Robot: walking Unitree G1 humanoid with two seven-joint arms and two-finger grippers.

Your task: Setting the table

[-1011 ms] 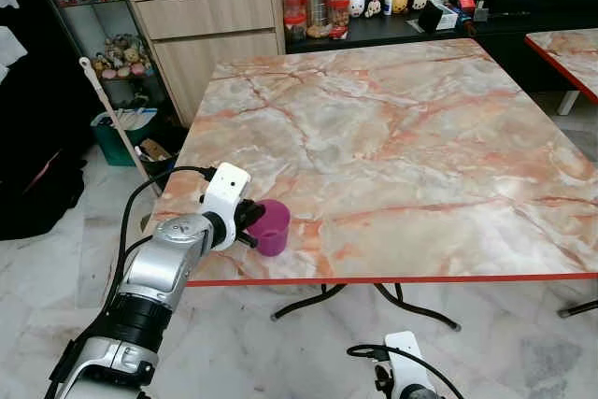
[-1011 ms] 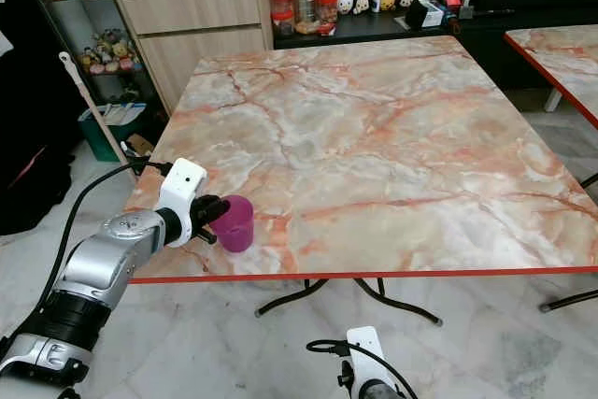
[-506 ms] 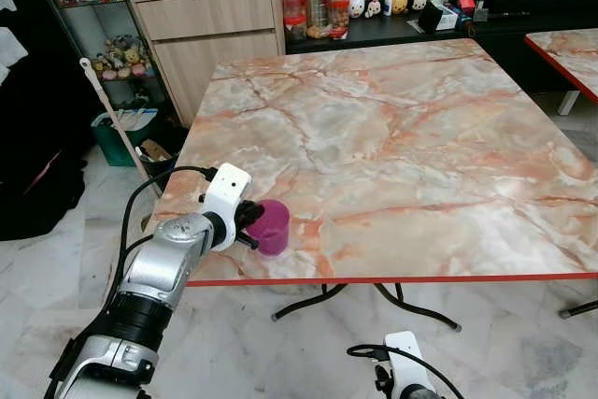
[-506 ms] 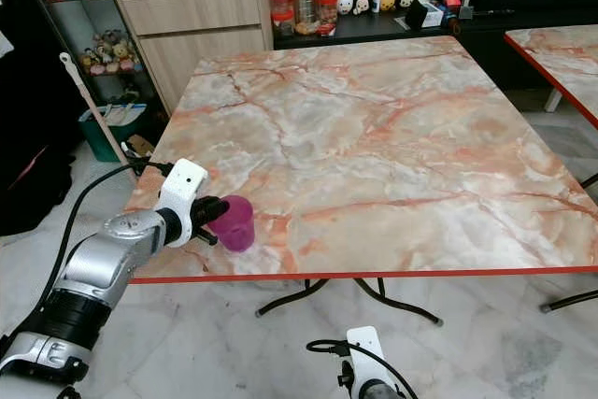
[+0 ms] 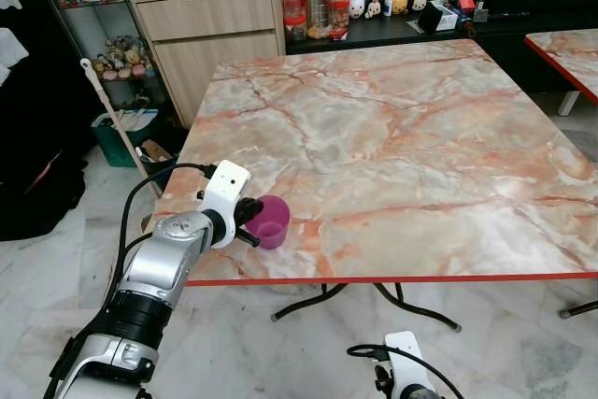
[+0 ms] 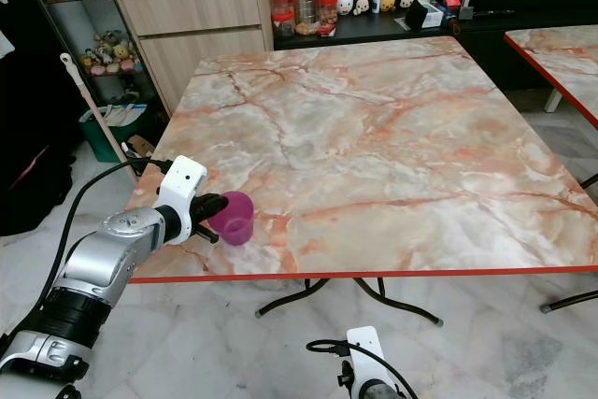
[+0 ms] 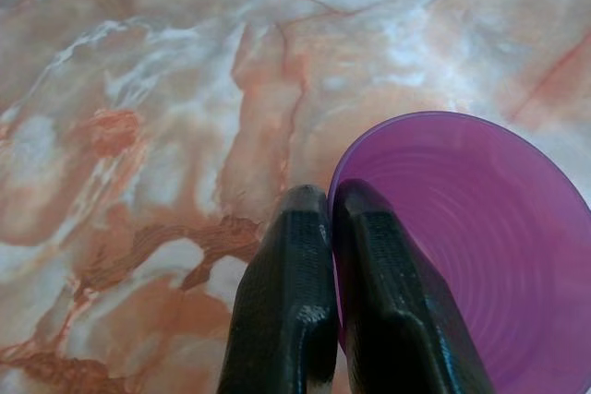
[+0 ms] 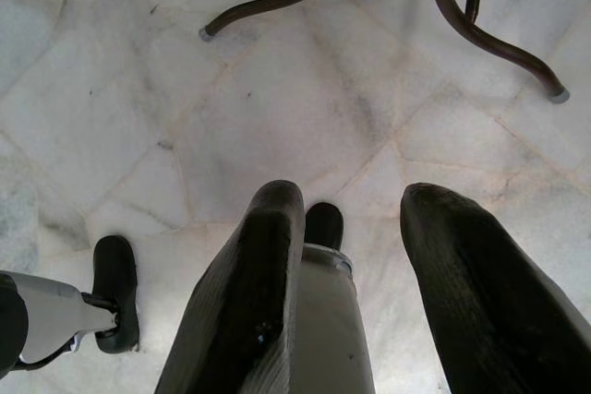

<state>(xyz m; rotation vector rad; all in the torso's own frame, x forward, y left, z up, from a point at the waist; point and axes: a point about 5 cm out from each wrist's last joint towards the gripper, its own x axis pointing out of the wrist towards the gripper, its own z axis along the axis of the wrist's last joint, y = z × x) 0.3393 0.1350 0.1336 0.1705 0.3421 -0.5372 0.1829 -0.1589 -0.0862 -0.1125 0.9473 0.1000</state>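
Purple plastic cup [image 5: 272,221] stands upright and empty on the marble table [image 5: 402,137], near its front left corner. The left gripper [image 5: 250,221] pinches the cup's rim, fingers [image 7: 305,320] closed on the wall. The right gripper [image 8: 355,265] hangs over the floor, fingers apart, holding nothing.

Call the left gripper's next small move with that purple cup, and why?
Probably keep the pinch and carry it away. The left gripper is pinched on the rim of the purple cup, which looks upright and seated on the marble table near its front left corner.
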